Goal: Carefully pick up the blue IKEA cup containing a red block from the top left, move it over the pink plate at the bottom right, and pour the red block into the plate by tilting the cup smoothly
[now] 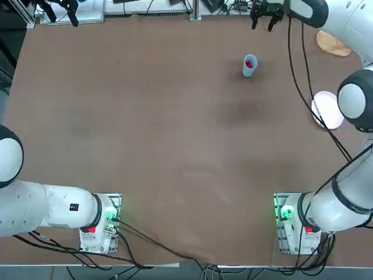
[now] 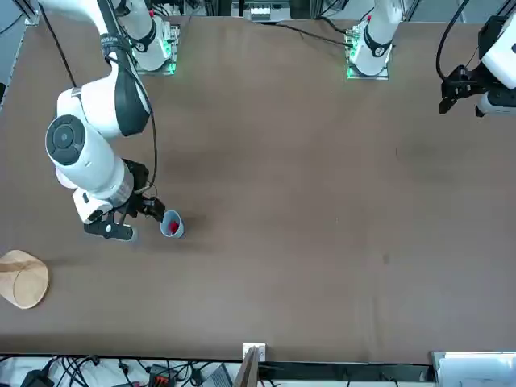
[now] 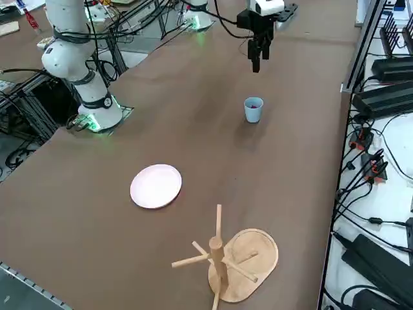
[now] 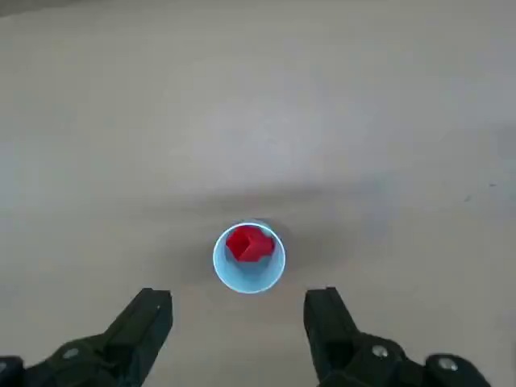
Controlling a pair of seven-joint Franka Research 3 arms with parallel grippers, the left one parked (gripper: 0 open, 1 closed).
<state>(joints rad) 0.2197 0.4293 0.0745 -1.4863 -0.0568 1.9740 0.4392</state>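
The blue IKEA cup [image 1: 249, 65] stands upright on the brown table, and it also shows in the front view [image 2: 171, 226] and the right side view [image 3: 253, 110]. The red block [image 4: 249, 243] lies inside the cup [image 4: 249, 256]. My right gripper [image 3: 257, 58] hangs open in the air above the cup and a little to its far side [image 1: 263, 20], touching nothing. In the wrist view the cup sits just ahead of the gap between the two fingers [image 4: 149, 318]. The pink plate [image 3: 156, 186] lies flat nearer my base, partly covered by my elbow from overhead [image 1: 324, 111].
A tan wooden oval base with a pegged stick [image 3: 226, 258] stands near the table's right edge beyond the plate [image 1: 333, 44]. Cables [image 3: 368, 168] run along the table's far edge.
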